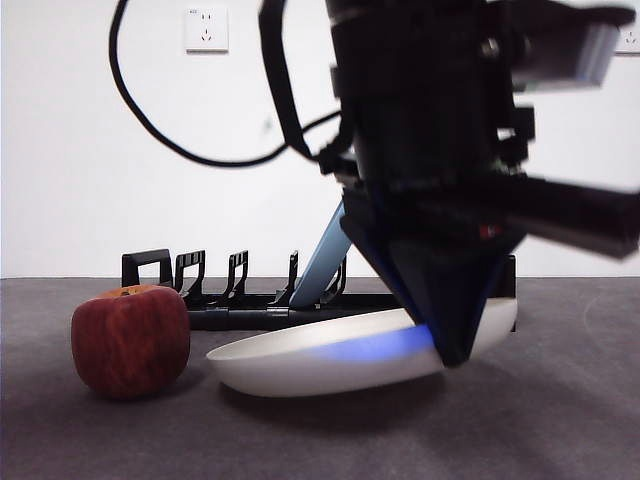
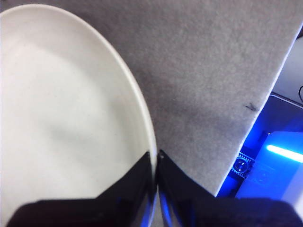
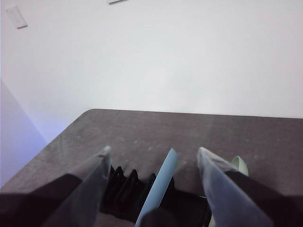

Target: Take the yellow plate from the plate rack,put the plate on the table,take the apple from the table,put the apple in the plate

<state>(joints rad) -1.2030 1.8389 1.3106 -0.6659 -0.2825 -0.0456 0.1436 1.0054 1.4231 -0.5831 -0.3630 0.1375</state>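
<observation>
Gripping the plate (image 1: 320, 362) by its rim, the left pincer (image 2: 155, 158) has its jaws pressed together on the edge, one jaw inside the dish and one outside. In the front view this pincer (image 1: 455, 345) descends from above, large and dark, meeting the plate at its right edge. The plate is tilted: its left edge is at or just above the tabletop (image 1: 540, 420), its right edge raised in the grip. It lies in front of the rack (image 1: 250, 300).

The apple (image 1: 130, 340) stands on the tabletop just beside the plate's left edge, with a narrow gap between them. The stem dip faces up.

A light blue plate (image 1: 325, 255) leans in the rack behind. The right wrist view shows the right pincer (image 3: 154, 163) with jaws spread, hanging above the rack (image 3: 128, 189) with the blue plate (image 3: 161, 182) between them, not touching. A sage green plate (image 3: 239, 165) shows partly behind one jaw.

Bare tabletop (image 2: 213, 85) extends beside the plate out to the table's edge; open surface also lies in front of the plate and apple.
</observation>
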